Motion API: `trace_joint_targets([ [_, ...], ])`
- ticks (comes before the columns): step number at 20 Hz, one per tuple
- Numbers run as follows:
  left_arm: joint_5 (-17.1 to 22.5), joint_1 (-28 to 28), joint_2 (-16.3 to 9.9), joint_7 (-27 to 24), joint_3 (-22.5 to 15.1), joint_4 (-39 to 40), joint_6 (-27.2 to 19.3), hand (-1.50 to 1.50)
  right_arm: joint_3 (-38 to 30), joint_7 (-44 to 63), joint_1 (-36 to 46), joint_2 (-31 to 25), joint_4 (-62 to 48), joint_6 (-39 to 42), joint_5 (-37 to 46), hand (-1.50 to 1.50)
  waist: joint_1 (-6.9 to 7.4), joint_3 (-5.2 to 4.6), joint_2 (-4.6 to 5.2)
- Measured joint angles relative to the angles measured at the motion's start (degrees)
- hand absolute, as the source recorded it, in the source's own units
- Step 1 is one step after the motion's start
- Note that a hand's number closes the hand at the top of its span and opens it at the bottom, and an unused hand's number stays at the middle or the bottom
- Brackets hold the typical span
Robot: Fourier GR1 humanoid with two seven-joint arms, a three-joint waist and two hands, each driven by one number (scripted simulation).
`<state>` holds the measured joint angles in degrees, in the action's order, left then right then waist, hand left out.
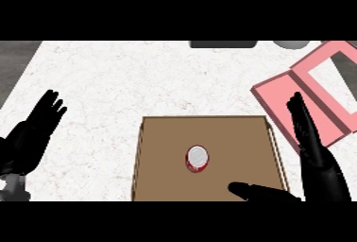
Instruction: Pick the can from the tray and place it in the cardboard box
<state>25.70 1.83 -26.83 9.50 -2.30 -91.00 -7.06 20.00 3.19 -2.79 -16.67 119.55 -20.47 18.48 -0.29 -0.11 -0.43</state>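
The can (pixel 197 159) stands upright on the brown tray (pixel 160 142) at the near middle of the desk (pixel 140 75), so the placing is still to be done; the right robot hand (pixel 317 151) is open beside it, gripping nothing; the pink cardboard box lies far right; the left robot hand (pixel 35 127) rests open at the left.

A white speckled stone counter (pixel 140 80) is carrying a brown tray at its near centre, a pink open cardboard box at right, and a dark grey object (pixel 223 44) at its far edge.
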Motion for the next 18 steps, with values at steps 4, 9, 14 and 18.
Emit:
trace_joint_targets([
  [4,0.2,-1.0,0.0,0.0,0.3,-0.8,0.2,0.0,3.4,10.6,-0.7,-6.7,3.0,6.3,8.6,-1.5,0.01,-0.26,-0.07],
  [9,-0.3,-1.6,0.2,0.0,0.0,-1.8,0.1,0.0,8.1,26.0,1.7,-11.6,5.1,16.9,17.3,-1.5,0.71,-0.37,0.02],
  [14,-0.5,-0.1,0.4,0.6,-0.3,-1.2,0.4,0.0,14.1,43.2,9.2,-8.8,5.0,29.5,19.9,-1.5,1.44,-0.33,0.36],
  [18,-0.8,-0.2,0.8,0.6,-0.3,-2.0,0.5,0.0,16.8,53.9,16.6,-1.8,2.0,36.9,18.4,-1.5,1.72,-0.2,0.4],
])
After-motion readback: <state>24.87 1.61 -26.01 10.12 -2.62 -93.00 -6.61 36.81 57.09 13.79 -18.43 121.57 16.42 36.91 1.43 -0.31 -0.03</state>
